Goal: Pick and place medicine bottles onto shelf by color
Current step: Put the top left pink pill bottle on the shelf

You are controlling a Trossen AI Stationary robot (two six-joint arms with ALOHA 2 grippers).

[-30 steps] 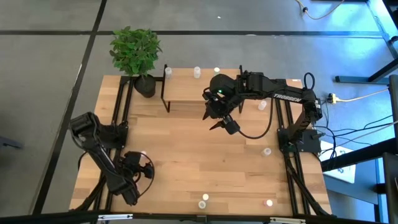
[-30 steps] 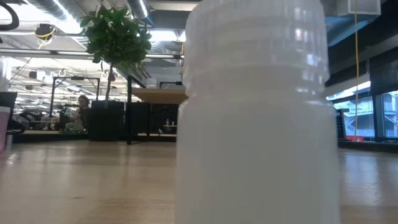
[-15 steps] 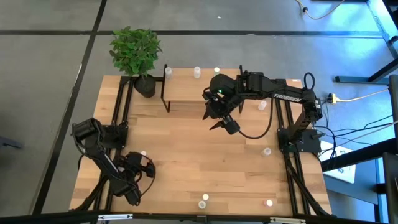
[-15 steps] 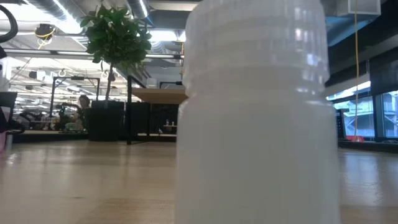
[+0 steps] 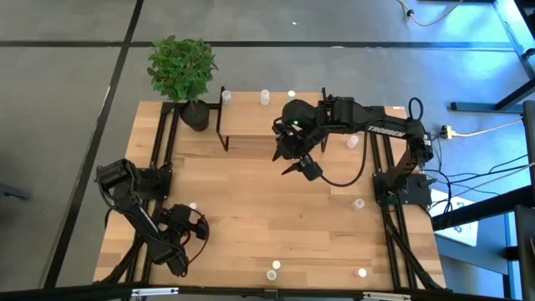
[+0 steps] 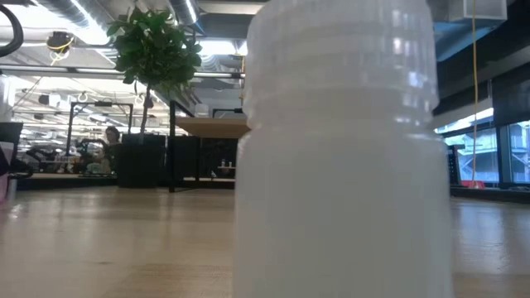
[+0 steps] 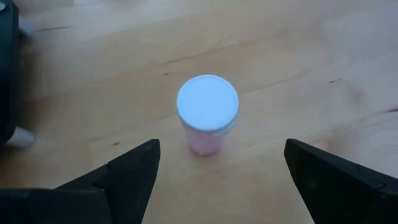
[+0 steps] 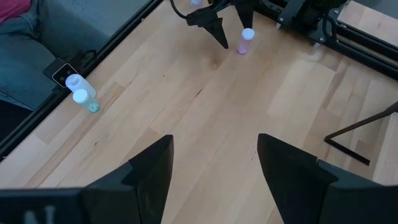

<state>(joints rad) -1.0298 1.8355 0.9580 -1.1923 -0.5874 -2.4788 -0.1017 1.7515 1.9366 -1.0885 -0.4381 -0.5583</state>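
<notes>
Pink bottle point(image 7: 207, 118) — left gripper point(image 7: 217, 168) spread above.

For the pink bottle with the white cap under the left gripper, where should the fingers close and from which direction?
Probably at a slant from above. The pink bottle stands upright on the table, centred between the open fingers of the left gripper. Close on the round body just under the white cap, whose wider rim should resist slipping; the wood around it is bare.

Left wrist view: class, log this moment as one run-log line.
left hand: open, around pink bottle, not touching | bottle: upright on table | right hand: open, waiting near shelf
</notes>
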